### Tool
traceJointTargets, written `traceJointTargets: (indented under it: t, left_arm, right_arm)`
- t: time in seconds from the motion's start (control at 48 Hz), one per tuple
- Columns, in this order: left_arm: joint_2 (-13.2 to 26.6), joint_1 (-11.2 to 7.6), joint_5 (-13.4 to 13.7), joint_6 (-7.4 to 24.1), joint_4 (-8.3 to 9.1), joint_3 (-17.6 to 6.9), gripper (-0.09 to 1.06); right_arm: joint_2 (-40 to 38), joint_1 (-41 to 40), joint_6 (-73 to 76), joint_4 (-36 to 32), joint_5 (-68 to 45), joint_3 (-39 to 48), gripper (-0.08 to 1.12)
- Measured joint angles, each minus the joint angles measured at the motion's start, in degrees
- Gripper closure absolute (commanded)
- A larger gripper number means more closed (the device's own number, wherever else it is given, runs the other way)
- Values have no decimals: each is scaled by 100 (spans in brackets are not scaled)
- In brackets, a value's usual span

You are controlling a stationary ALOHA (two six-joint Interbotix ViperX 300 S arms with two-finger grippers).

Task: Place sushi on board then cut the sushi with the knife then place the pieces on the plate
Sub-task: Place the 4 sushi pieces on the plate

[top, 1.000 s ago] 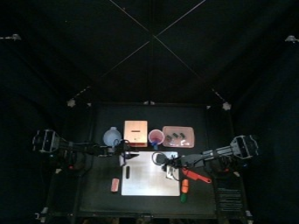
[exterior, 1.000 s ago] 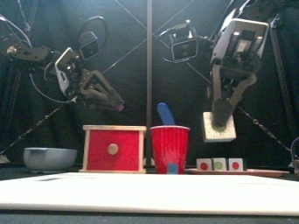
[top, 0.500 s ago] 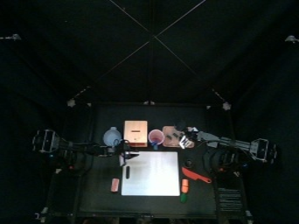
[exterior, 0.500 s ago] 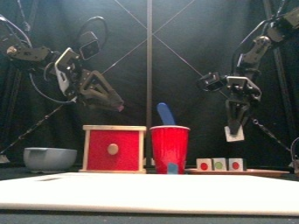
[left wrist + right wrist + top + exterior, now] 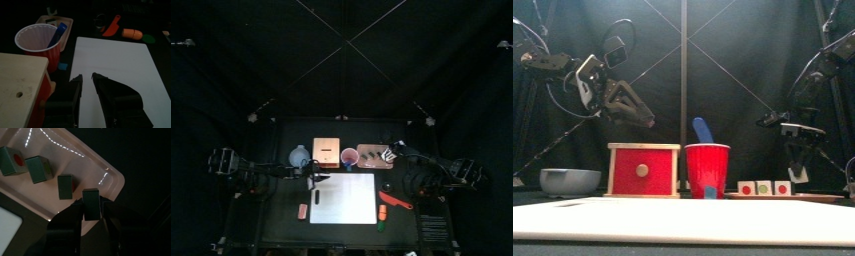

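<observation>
My right gripper (image 5: 91,210) is shut on a dark green sushi piece (image 5: 91,198) and holds it low over the end of the pink tray (image 5: 100,165). Three more sushi pieces (image 5: 39,169) stand in a row on the tray. From the front, the right gripper (image 5: 796,170) hangs just above the tray (image 5: 810,197), right of those pieces (image 5: 763,187). The white board (image 5: 345,198) is bare. A red knife (image 5: 394,201) lies off its right edge. My left gripper (image 5: 87,80) hovers above the board's left side, slightly open and holding nothing.
At the back stand a blue-grey bowl (image 5: 299,156), a wooden box (image 5: 326,152) with a red drawer front (image 5: 644,170), and a red cup (image 5: 707,168) holding a blue knife (image 5: 702,130). An orange toy (image 5: 302,210) and a green toy (image 5: 382,214) lie beside the board.
The right arm has carried the sushi piece from above the board back and right to the pink tray, and lowered it there. The left arm has stayed still.
</observation>
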Motion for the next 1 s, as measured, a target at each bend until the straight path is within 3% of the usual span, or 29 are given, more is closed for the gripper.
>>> traceJointTargets:
  t: [0.396, 0.583, 1.0]
  left_arm:
    - [0, 0, 0, -9, 0, 0, 30]
    - [-9, -9, -9, -9, 9, 0, 30]
    - [-35, -18, 0, 0, 9, 0, 30]
  right_arm:
    - [369, -62, -35, 0, -325, 26, 24]
    - [360, -62, -35, 0, -255, 26, 23]
    - [-677, 554, -79, -105, 9, -202, 23]
